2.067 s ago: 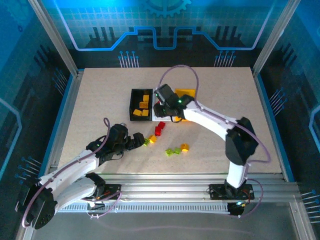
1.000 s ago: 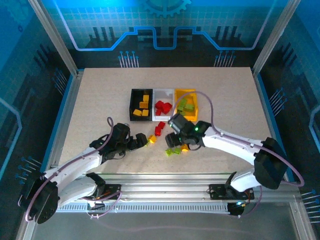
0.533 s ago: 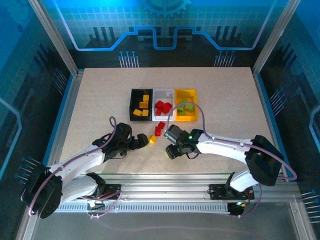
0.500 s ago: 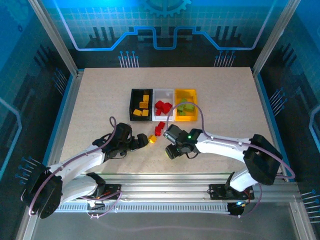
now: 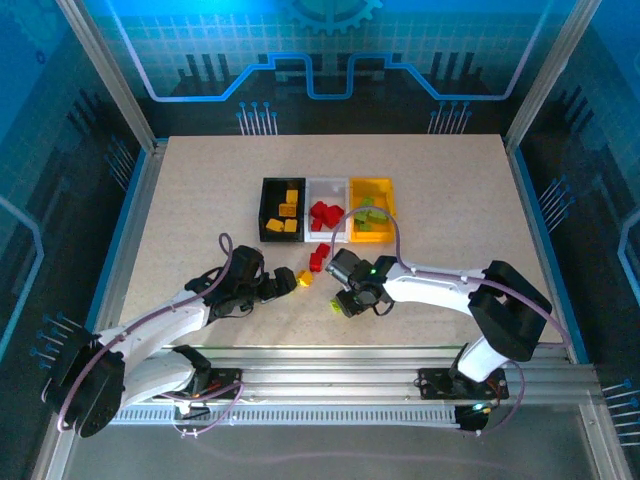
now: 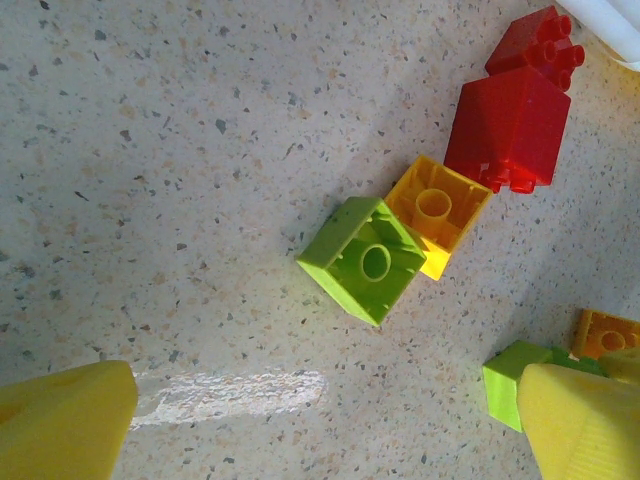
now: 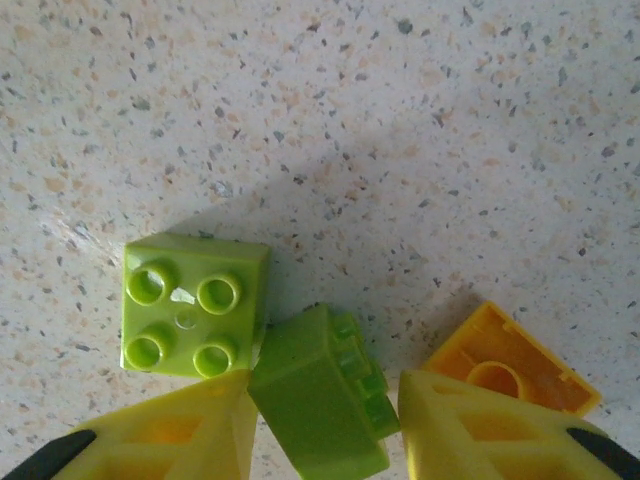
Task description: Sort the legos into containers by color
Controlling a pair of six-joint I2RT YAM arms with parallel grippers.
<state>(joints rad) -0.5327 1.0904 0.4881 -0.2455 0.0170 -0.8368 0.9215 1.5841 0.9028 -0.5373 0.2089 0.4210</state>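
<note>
Three containers stand in a row: black (image 5: 281,190) holding orange legos, white (image 5: 327,238) holding red ones, yellow (image 5: 373,187) holding green ones. My right gripper (image 7: 322,430) is down on the table, closing on a lime green lego (image 7: 318,395) lying on its side between its fingers. Another green lego (image 7: 193,305) touches it on the left, and an orange one (image 7: 510,360) lies to the right. Resting low, my left gripper (image 6: 320,430) is open with bare table between its fingers. Ahead of it lie a green lego (image 6: 372,260), a yellow-orange one (image 6: 438,210) and two red ones (image 6: 510,125).
The loose legos (image 5: 318,258) cluster in front of the bins between my two grippers. In the left wrist view a further green lego (image 6: 512,385) and an orange one (image 6: 605,333) sit beside my right fingertip (image 6: 580,425). The metal frame rail (image 5: 330,358) runs along the near edge.
My right arm has come back from the bins to the loose legos, and its jaws are closing round the green one. The left arm has barely moved and stays open.
</note>
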